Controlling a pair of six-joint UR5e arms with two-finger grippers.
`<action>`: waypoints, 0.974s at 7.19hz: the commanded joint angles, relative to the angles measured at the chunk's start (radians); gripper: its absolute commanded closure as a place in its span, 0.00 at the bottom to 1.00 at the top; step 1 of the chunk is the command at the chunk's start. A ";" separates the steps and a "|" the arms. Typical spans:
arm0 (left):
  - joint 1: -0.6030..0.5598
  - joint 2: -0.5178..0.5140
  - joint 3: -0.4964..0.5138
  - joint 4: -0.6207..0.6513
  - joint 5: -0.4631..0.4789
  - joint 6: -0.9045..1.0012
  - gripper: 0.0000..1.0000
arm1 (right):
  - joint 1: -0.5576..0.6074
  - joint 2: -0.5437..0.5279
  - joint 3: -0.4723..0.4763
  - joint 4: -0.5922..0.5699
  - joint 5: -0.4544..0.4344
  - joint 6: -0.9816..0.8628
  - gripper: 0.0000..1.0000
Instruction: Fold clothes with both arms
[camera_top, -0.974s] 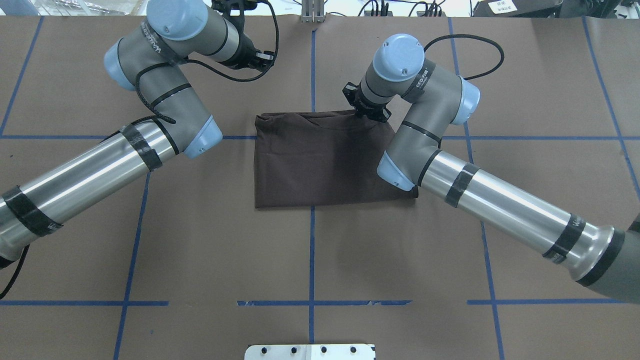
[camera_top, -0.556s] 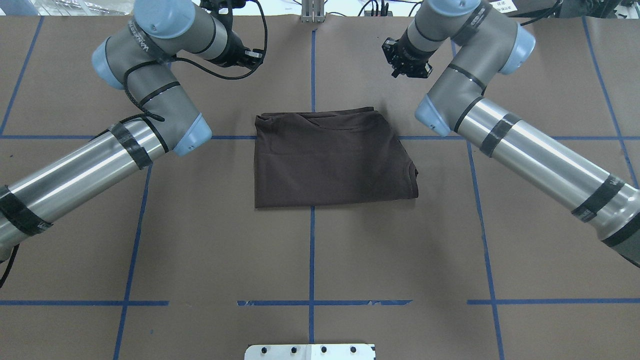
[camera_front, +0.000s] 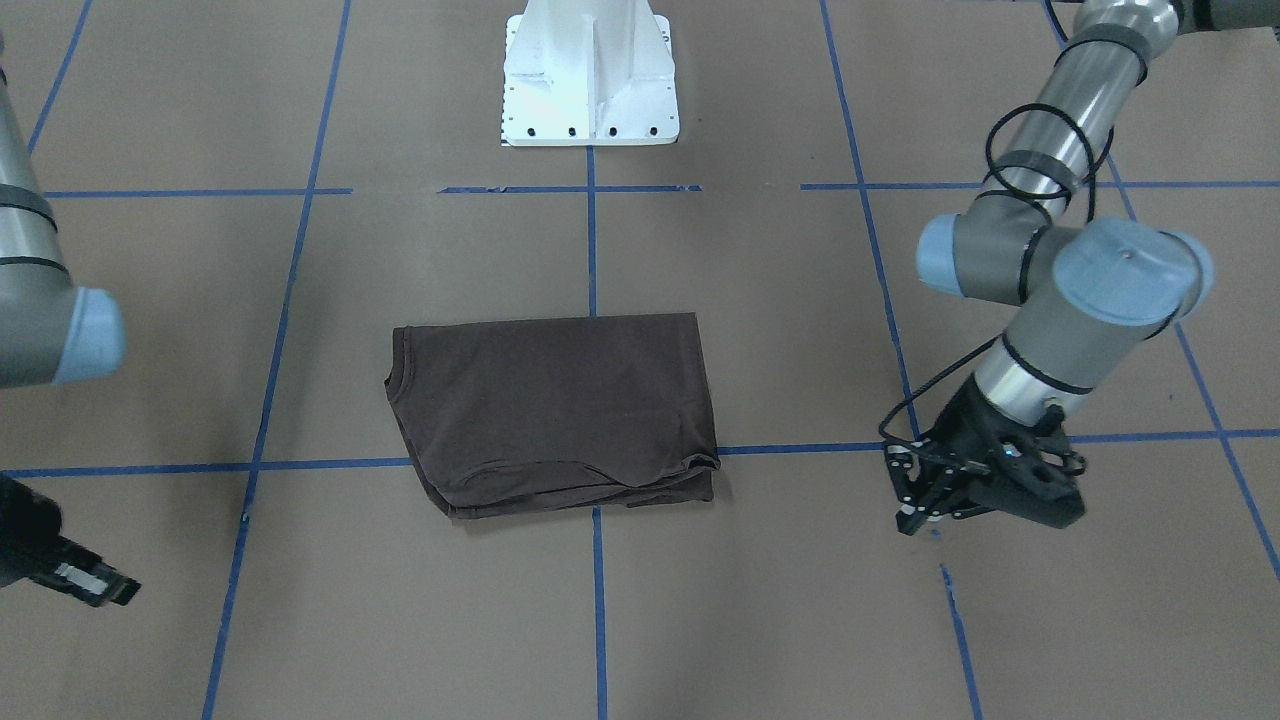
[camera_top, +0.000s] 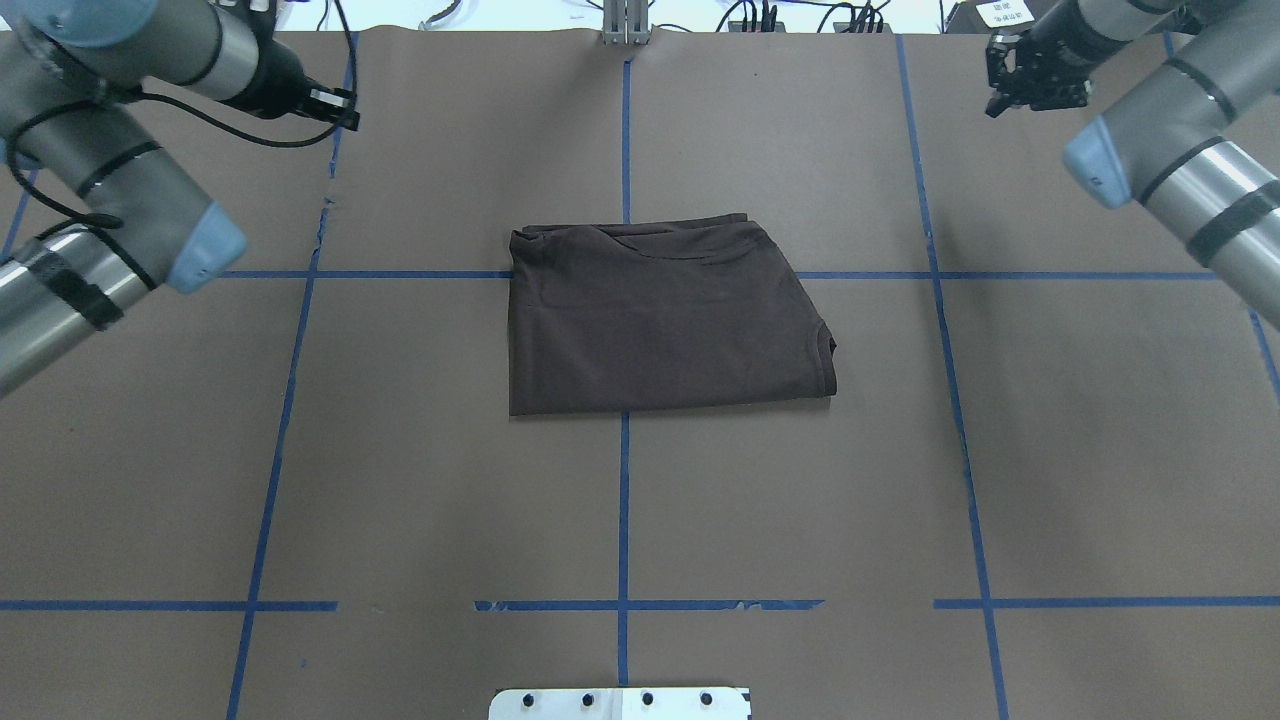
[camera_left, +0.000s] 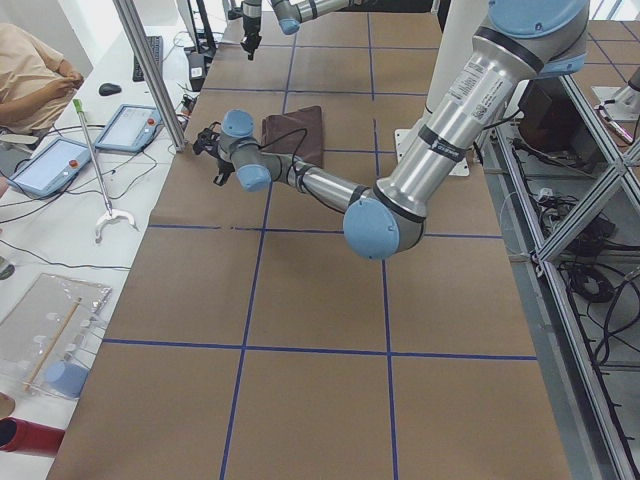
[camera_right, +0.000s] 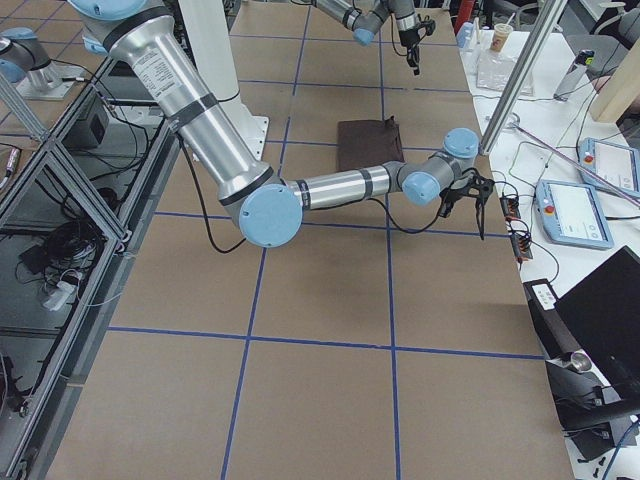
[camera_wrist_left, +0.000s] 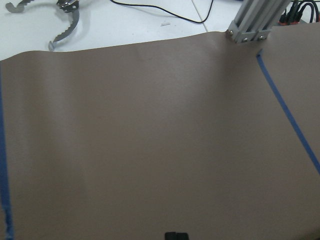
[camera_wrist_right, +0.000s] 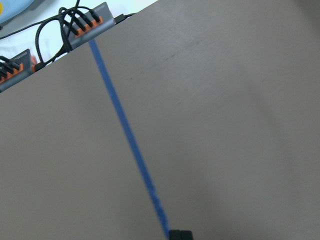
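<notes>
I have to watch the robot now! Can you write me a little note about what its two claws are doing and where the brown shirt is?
Left gripper: looks shut, holding nothing, over the far left part of the table, well apart from the shirt.
Right gripper: looks shut, empty, over the far right part.
T-shirt: lies folded into a compact rectangle at the table's middle; neither gripper touches it.
Done: the folding appears finished.
Left: probably nothing, unless a tidier fold is wanted.

Dark brown T-shirt (camera_top: 660, 320): folded to a compact near-rectangle, flat at table (camera_top: 640, 500) centre, layered edges along far side, right edge slanted. Silver-grey left arm (camera_top: 100, 180) and right arm (camera_top: 1200, 180): at far corners, well apart from it.
</notes>
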 joint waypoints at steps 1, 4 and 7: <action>-0.147 0.140 -0.099 0.048 -0.104 0.153 1.00 | 0.127 -0.104 0.035 -0.030 0.064 -0.242 1.00; -0.204 0.336 -0.245 0.134 -0.113 0.323 0.96 | 0.230 -0.269 0.132 -0.099 0.070 -0.599 1.00; -0.357 0.407 -0.248 0.298 -0.152 0.540 0.00 | 0.264 -0.441 0.243 -0.127 0.038 -0.792 0.00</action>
